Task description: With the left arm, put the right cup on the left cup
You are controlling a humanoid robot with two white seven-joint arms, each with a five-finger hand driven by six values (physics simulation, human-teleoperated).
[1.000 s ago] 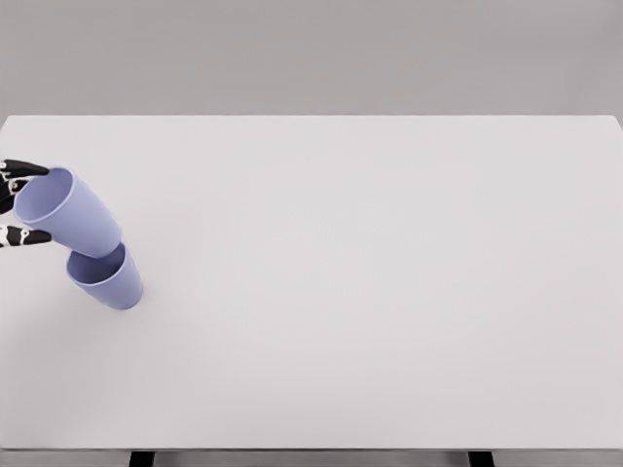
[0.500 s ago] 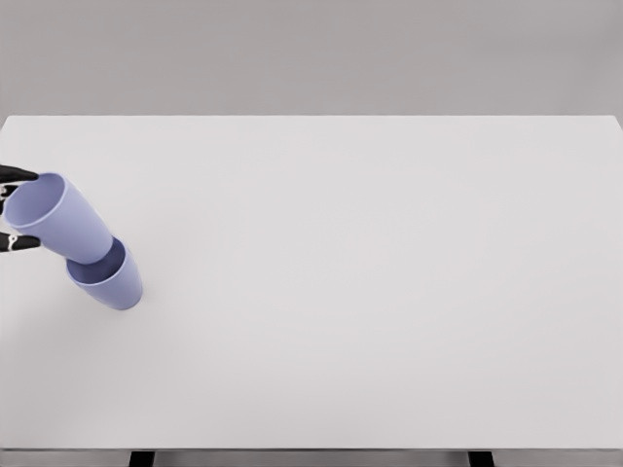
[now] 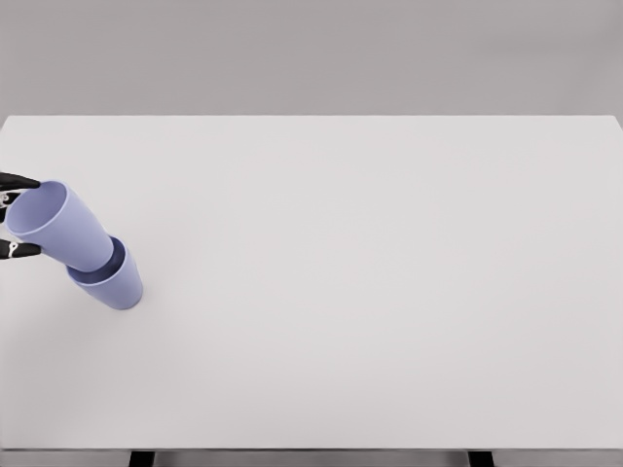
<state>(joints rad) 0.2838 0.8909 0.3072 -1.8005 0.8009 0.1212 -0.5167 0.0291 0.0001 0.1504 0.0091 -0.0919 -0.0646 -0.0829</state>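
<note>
Two lavender cups sit at the far left of the white counter (image 3: 370,292). The lower cup (image 3: 115,282) stands on the counter, and the upper cup (image 3: 60,226) is held with its base at the lower one's mouth, leaning up and to the left so that its open rim faces the picture's left edge. The base covers part of the lower cup's mouth; only a dark crescent of the lower cup's inside shows beside it. Of the left robot hand (image 3: 12,214) almost nothing is in view: two black fingertips (image 3: 19,181) poke in from the left edge, one at the top of the upper cup's rim and one at its lower side, each with small white marks. The palm, wrist and arm are cut off by the frame. The tips sit right at the rim on either side, holding the cup between them. The counter's far edge meets a plain grey wall, and two dark leg stubs show under its near edge.
</note>
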